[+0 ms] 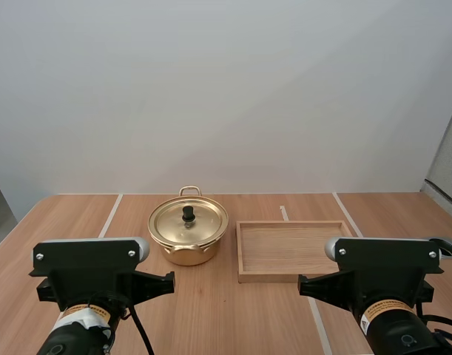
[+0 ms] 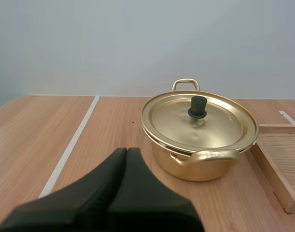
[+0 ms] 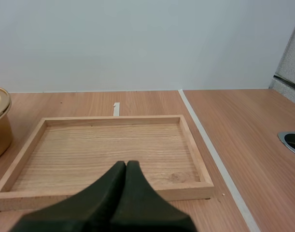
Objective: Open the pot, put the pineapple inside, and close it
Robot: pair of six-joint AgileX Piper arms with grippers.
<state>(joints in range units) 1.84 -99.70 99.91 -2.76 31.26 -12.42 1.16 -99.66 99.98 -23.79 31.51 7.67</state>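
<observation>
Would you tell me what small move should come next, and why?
Probably keep both grippers still, as the job looks done: no pineapple is left outside, and the golden metal lid sits on the round golden pot; both grippers are shut.

There is one pot [image 1: 187, 255], one lid [image 1: 202, 223] and one wooden tray [image 1: 292, 278] on one table [image 1: 70, 222].

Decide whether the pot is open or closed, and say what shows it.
Closed. The lid sits level on the rim of the pot, with its black knob upright on top.
</observation>
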